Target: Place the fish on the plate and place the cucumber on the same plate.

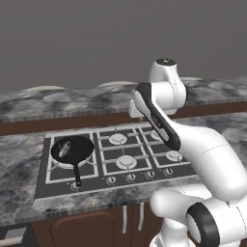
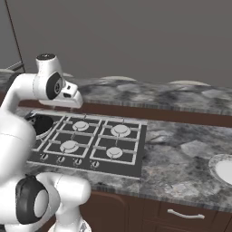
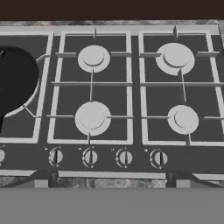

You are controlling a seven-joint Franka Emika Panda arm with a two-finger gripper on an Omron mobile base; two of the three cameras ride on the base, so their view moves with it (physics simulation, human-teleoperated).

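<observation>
- Countertop (image 1: 19,188) of grey marbled stone runs the whole width in front of you, with a raised back ledge behind it — everything you need sits on this level, so reach rather than height looks like your concern.
- Gas hob (image 1: 120,154) takes up the middle of the counter; its raised grates and burner caps show plainly in the hand view, where the arm hangs over them.
- Frying pan (image 1: 72,150), black and long-handled, rests on the hob's far-left burner with its handle pointing toward the counter edge.
- Plate (image 2: 224,170) lies at the far right of the counter, cut by the edge of the right base view and well apart from the pan — you will probably have to carry across the whole hob.
- Fish (image 1: 65,146) lies inside the pan, slender and greyish, so the pan's wall stands around it and a grasp from above seems the sensible approach.
- Gripper: its jaws stand wide and hold nothing; the camera on it looks down on the hob's burners and knobs.
- Cucumber: I cannot place it.
</observation>
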